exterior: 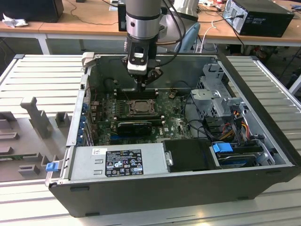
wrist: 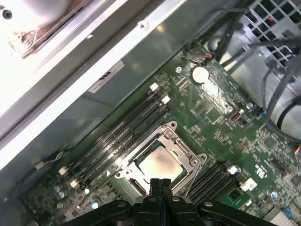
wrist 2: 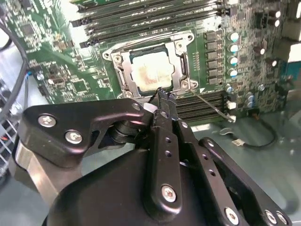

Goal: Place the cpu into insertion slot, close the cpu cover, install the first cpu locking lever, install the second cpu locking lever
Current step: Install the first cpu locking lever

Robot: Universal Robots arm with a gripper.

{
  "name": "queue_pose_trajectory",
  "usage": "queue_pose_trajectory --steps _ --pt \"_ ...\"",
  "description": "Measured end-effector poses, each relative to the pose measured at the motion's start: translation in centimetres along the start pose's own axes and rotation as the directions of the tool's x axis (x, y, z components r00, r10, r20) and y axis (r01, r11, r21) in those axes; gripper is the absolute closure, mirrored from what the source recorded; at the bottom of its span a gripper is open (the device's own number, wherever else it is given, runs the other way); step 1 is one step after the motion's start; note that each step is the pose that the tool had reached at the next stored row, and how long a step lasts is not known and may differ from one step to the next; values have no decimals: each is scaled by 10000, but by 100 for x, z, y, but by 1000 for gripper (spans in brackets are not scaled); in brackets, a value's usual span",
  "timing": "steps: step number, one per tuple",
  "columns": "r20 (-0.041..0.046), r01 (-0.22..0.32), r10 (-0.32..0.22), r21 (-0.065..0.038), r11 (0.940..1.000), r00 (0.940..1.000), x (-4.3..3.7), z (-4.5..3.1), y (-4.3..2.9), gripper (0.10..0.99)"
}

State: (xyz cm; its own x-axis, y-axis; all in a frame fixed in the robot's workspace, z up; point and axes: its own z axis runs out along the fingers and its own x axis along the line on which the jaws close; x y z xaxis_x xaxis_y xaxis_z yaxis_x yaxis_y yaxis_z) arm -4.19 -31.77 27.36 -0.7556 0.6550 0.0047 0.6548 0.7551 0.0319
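Second wrist view: the gripper [wrist 2: 161,95] was seen squeezed together, the cpu cover [wrist 2: 123,75] lying just beyond its tips, shut over the cpu [wrist 2: 149,70].

Grey arm [exterior: 141,12] carries a black end effector [wrist 2: 161,93] with silver screws [wrist 2: 168,191].

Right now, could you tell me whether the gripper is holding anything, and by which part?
Nothing is held: the gripper is shut empty at the edge of the cpu cover, which lies closed over the cpu.
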Motion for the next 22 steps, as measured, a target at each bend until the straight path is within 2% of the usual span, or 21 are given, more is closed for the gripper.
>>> queue_pose_trajectory --steps 3,5,9,10,13,16,17,18,19,20,22 --pt "-27 836 -836 3 9965 9965 0 0 0 980" --pt "-47 1483 -1483 4 9889 9889 0 0 0 980" --pt "-70 2189 -2189 3 9757 9757 0 0 0 980" --pt "-86 2661 -2661 1 9639 9639 0 0 0 980" --pt "-105 3215 -3214 -1 9469 9469 0 0 0 980" --pt "-123 3747 -3747 -4 9271 9271 0 0 0 980" --pt "-132 4012 -4012 -7 9160 9159 0 0 0 980" --pt "-138 4207 -4206 -9 9072 9071 0 0 0 980" --pt "-142 4329 -4329 -11 9014 9014 0 0 0 980" --pt "-149 4515 -4515 -12 8923 8921 0 0 0 980" --pt "-158 4784 -4783 -16 8782 8780 0 0 0 980"
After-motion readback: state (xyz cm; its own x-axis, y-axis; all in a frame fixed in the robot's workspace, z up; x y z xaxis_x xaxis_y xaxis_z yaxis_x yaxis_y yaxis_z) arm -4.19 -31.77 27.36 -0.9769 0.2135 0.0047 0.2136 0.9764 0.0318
